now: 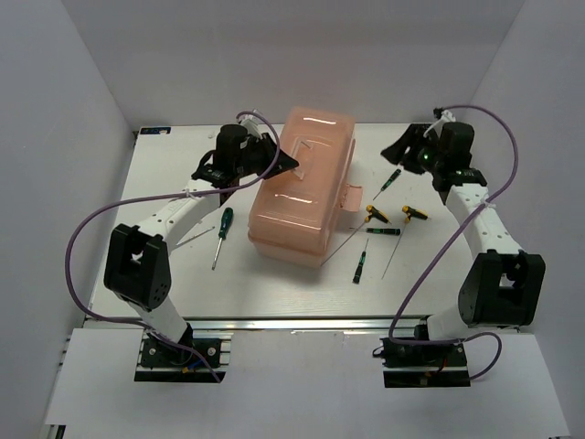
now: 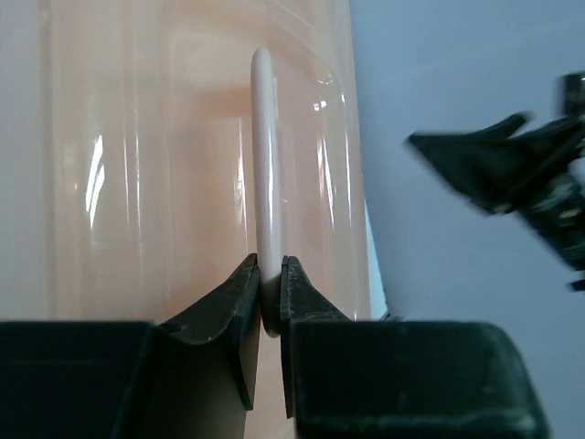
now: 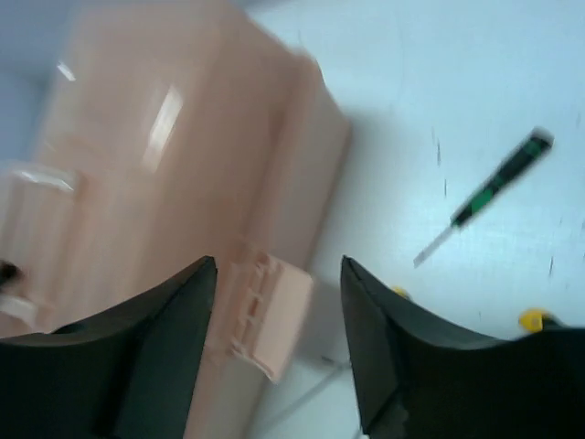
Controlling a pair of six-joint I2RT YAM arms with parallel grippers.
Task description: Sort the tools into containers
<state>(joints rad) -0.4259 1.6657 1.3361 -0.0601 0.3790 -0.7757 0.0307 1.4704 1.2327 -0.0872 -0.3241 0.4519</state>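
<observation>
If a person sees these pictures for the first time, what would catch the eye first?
The big translucent pink toolbox in the middle of the table, with the left gripper shut on its lid handle. To its right small screwdrivers lie loose, and the right gripper hovers open near the front latch.

- one pink toolbox (image 1: 297,197)
- one dark green screwdriver (image 1: 225,219)
- three slim black-green screwdrivers (image 1: 391,179) (image 1: 384,230) (image 1: 360,265)
- two yellow-black t-handle screwdrivers (image 1: 374,215) (image 1: 414,215)
- two black-and-white robot arms (image 1: 174,215) (image 1: 484,224)
</observation>
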